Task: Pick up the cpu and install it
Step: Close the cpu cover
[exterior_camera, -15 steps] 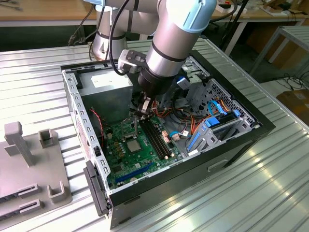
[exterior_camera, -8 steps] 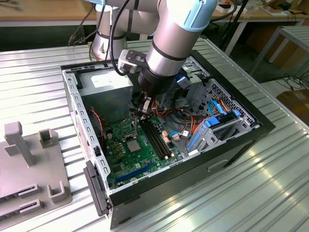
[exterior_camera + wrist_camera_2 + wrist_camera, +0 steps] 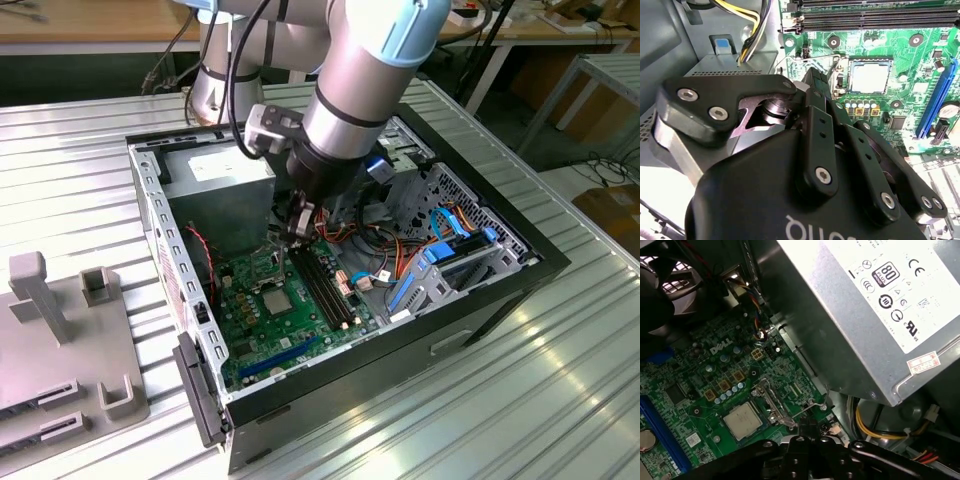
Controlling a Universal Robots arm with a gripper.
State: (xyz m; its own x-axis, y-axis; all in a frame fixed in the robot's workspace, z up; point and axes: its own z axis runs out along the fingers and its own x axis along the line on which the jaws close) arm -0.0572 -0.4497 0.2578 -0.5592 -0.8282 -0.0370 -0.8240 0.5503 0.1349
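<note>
Claw (image 3: 807,437) hovered beside the socket latch; I couldn't tell whether it was open. I saw the cpu (image 3: 742,420) already seated in its socket (image 3: 869,75). I judged a careless descent could bend that latch.

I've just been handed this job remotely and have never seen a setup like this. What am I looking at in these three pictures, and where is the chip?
The exterior view looks from outside at a grey robot arm reaching down into an open black computer case on a ribbed metal table. Its black gripper hangs just above the green circuit board. The other two pictures come from cameras riding at the arm's wrist, so the black gripper parts crowd them. The cpu, a small silver-grey square plate, lies flat in its socket on the board in both wrist views, with the socket's metal frame beside it. The gripper is near it. The large grey metal box with a white label sits beside the board.
</note>
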